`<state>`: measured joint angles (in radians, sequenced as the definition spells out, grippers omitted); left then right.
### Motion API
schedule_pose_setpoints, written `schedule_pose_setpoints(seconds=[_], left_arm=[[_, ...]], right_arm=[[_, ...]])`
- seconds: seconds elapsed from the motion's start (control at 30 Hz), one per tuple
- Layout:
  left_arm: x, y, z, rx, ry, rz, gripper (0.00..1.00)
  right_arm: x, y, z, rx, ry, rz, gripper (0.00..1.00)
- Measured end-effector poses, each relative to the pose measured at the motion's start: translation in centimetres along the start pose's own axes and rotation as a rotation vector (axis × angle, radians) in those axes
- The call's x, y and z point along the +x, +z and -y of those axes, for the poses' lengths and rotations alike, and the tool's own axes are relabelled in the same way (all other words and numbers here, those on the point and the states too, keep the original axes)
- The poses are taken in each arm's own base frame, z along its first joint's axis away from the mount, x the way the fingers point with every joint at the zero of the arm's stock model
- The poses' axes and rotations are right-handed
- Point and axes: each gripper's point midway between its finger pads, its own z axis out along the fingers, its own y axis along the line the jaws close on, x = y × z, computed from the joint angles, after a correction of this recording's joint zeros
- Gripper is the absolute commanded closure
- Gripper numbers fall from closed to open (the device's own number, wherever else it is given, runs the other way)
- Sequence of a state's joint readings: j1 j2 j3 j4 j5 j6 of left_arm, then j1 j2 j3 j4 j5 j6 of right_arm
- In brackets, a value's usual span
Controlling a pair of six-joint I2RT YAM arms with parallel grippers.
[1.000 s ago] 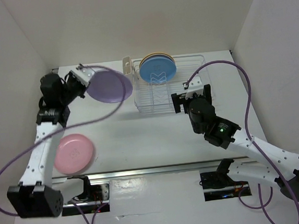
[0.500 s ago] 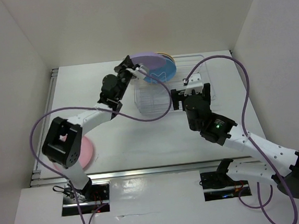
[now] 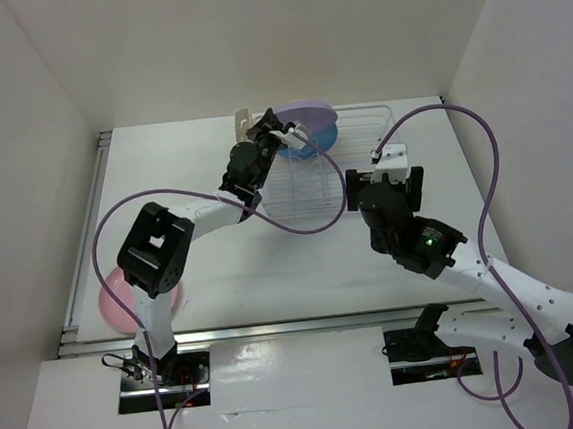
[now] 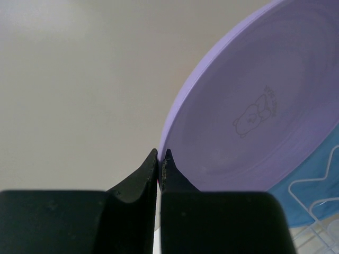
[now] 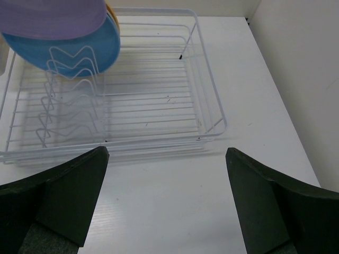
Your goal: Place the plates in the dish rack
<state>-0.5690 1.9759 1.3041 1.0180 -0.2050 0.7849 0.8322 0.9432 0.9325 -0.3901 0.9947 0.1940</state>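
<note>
Left gripper (image 4: 160, 154) clenches the lilac plate (image 4: 249, 116) by its rim above the dish rack (image 5: 207, 90). Right gripper (image 5: 165, 153) stands released. Next: lower the plate into a free slot beside the blue plate (image 5: 79, 50).

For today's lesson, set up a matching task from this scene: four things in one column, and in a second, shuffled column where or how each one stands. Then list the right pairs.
Things
1. lilac plate
2. light blue plate
3. pink plate
4. right gripper

Places and states
A. upright in the slots of the dish rack
B. open, holding nothing, facing the dish rack
C. pinched at its rim by the left gripper, over the dish rack
D. flat on the table, near its front left corner

Pairs: 1-C, 2-A, 3-D, 4-B
</note>
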Motion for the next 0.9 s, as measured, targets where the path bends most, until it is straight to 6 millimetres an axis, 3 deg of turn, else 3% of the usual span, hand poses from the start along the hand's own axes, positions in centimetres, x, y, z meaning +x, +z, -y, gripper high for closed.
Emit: schedule_pose_setpoints(seconds=[0.4, 0.9], left_arm=[[2.2, 0.0, 2.0, 0.017, 0.013, -0.034, 1.0], [2.2, 0.9, 3.5, 0.055, -0.024, 0.013, 1.0]], right_arm=[[1.1, 0.3, -0.1, 0.023, -0.034, -0.034, 0.0], [1.4, 0.5, -0.2, 0.028, -0.048, -0.042, 0.0]])
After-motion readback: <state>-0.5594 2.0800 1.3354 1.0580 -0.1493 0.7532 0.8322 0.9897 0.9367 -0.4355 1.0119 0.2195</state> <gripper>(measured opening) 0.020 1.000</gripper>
